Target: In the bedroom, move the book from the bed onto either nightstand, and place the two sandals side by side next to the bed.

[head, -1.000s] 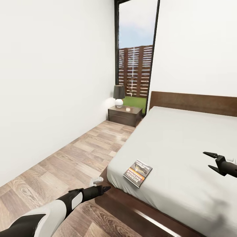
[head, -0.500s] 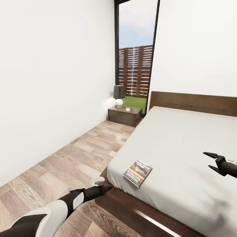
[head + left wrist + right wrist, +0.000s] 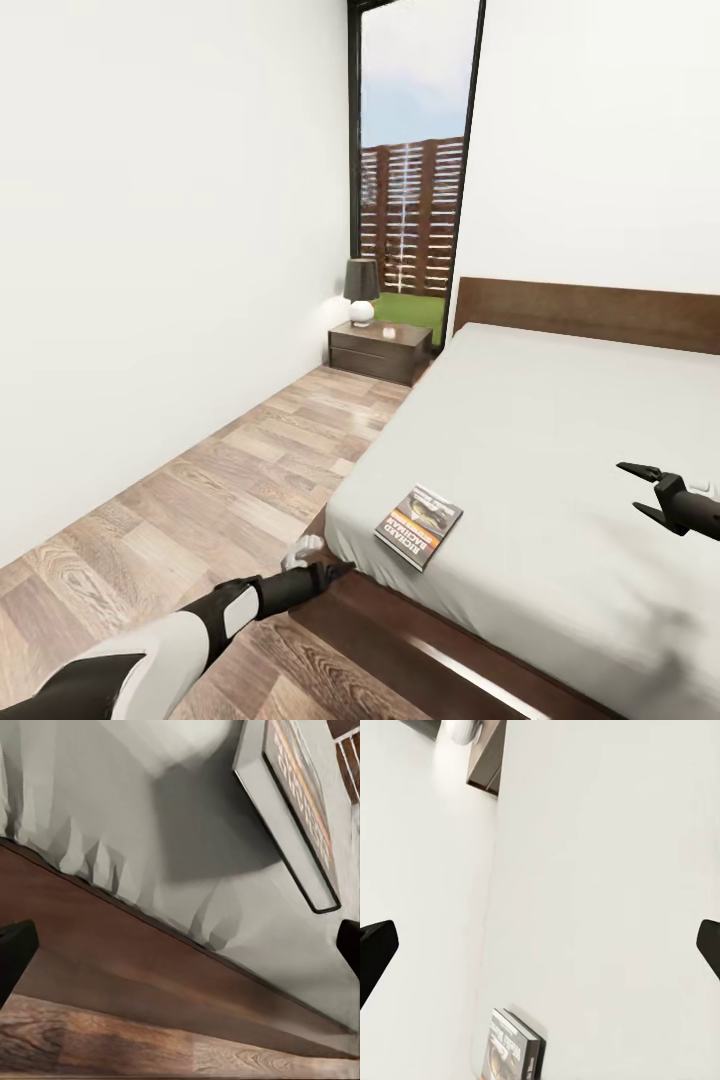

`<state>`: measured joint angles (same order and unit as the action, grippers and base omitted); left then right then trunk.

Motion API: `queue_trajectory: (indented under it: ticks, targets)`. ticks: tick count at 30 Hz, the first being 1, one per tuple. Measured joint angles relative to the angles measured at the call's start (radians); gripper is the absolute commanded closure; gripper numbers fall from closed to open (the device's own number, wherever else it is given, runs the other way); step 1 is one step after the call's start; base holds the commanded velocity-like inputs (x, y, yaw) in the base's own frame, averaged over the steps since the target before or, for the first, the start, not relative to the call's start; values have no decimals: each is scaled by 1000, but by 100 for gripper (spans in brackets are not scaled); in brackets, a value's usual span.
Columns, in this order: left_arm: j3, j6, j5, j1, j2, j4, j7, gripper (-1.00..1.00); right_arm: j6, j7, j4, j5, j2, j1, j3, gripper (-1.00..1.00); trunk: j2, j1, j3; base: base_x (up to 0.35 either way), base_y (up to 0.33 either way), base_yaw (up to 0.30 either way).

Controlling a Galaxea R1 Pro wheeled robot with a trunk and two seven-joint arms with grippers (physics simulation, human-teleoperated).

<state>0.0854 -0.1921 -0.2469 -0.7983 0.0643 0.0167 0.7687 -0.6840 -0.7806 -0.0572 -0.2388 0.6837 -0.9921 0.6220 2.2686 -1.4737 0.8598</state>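
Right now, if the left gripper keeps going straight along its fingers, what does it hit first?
Probably the bed: the left gripper points at the mattress corner just above the frame, short of the book. Depth unclear.

The book [image 3: 418, 525] lies on the bed [image 3: 560, 430], nightstand [image 3: 380, 351] beyond.

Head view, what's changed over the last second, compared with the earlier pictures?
The left hand has crept forward and a little lower along the bed frame's near corner, toward the book, without touching it. Nothing was grasped or released. The right hand hangs open over the mattress as before; book, nightstand and lamp are unmoved.
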Motion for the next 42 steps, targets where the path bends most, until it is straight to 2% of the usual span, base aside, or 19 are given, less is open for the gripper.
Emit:
queue_trajectory:
  ticks: [8, 9, 12, 15, 16, 19, 20, 21, 22, 24, 32, 38, 40, 42]
  targets:
    - [1, -79, -45, 30, -9, -3, 151, -100, 0, 1, 0, 1, -1, 0, 0, -100, 0, 0, 0, 0, 0, 0]
    - [2, -86, -58, 39, -10, -3, 183, -100, 0, 1, 0, 1, -1, 0, 0, -100, 0, 0, 0, 0, 0, 0]
    - [5, -92, -94, 52, -12, -3, 217, -100, 0, 1, 0, 1, -2, 0, 0, -100, 0, 0, 0, 0, 0, 0]
    - [6, -95, -139, 62, -13, -3, 232, -100, 0, 0, 0, 1, -3, 0, 0, -100, 0, 0, 0, 0, 0, 0]
    - [5, -96, -168, 70, -13, -3, 236, -100, 0, 0, 0, 1, -3, 0, 0, -100, 0, 0, 0, 0, 0, 0]
    - [6, -97, -212, 84, -13, -3, 240, -100, 0, 0, 0, 1, -3, 0, 0, -100, 0, 0, 0, 0, 0, 0]
    - [6, -98, -236, 91, -13, -3, 242, -100, 0, -1, 0, 1, -3, 0, 0, -100, 0, 0, 0, 0, 0, 0]
    - [6, -98, -237, 91, -13, -3, 242, -100, 0, -1, 0, 1, -3, 0, 0, -100, 0, 0, 0, 0, 0, 0]
    - [5, -98, -255, 96, -11, -3, 242, -100, 0, -1, 0, 1, -4, 0, 0, -100, 0, 0, 0, 0, 0, 0]
    - [5, -98, -268, 100, -10, -3, 243, -100, 0, -1, 0, 1, -4, 0, 0, -100, 0, 0, 0, 0, 0, 0]
    - [7, -98, -290, 106, -4, -3, 212, -100, 0, -1, 0, 1, -4, 0, 0, -100, 0, 0, 0, 0, 0, 0]
    - [17, -95, -304, 107, 7, -3, 132, -100, 0, 0, 0, 1, -5, 0, 0, -100, 0, 0, 0, 0, 0, 0]
    - [27, -92, -322, 107, 11, -2, 97, -100, 0, 0, 0, 1, -4, 0, 0, -100, 0, 0, 0, 0, 0, 0]
    - [40, -90, -354, 107, 15, -1, 45, -100, 0, 1, 0, 0, -4, 0, 0, -100, 0, 0, 0, 0, 0, 0]
